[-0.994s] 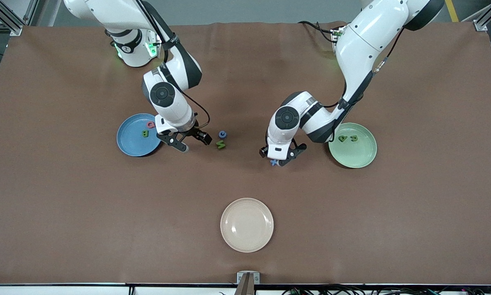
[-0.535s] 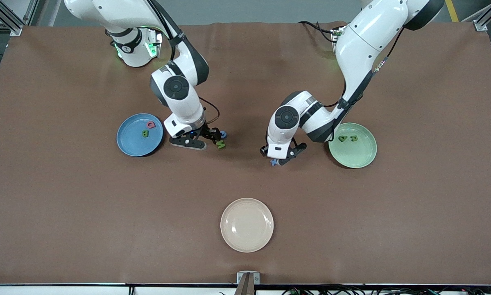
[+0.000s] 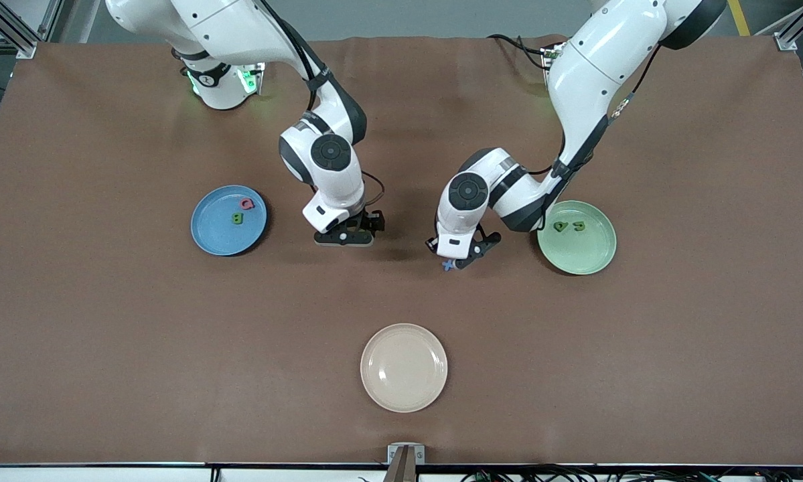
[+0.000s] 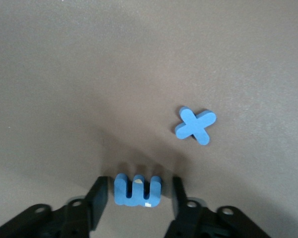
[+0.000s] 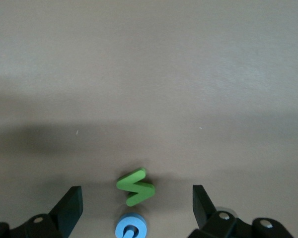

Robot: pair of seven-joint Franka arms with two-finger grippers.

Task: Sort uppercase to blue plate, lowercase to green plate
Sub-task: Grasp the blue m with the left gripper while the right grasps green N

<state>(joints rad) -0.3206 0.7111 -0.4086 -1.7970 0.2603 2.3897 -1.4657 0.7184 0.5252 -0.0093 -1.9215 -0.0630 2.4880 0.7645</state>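
Two open grippers low over loose letters, mid-frame on the brown table (image 3: 106, 321).

The cream plate (image 3: 404, 367) sits low in the frame. The blue plate (image 3: 213, 234), at the right arm's end, holds the red Q (image 3: 246, 203) and green B (image 3: 238, 217). The green plate (image 3: 585, 258) holds two green letters (image 3: 569, 226). The right gripper (image 3: 345, 237) spreads wide over the green N (image 5: 135, 186) and a round blue letter (image 5: 130, 227), cut off at the wrist view's edge. The left gripper (image 3: 460, 260) brackets the blue three-pronged letter (image 4: 137, 190) with narrow gaps. The blue x (image 4: 195, 125) lies just beside it. From the front, both grippers hide their letters.
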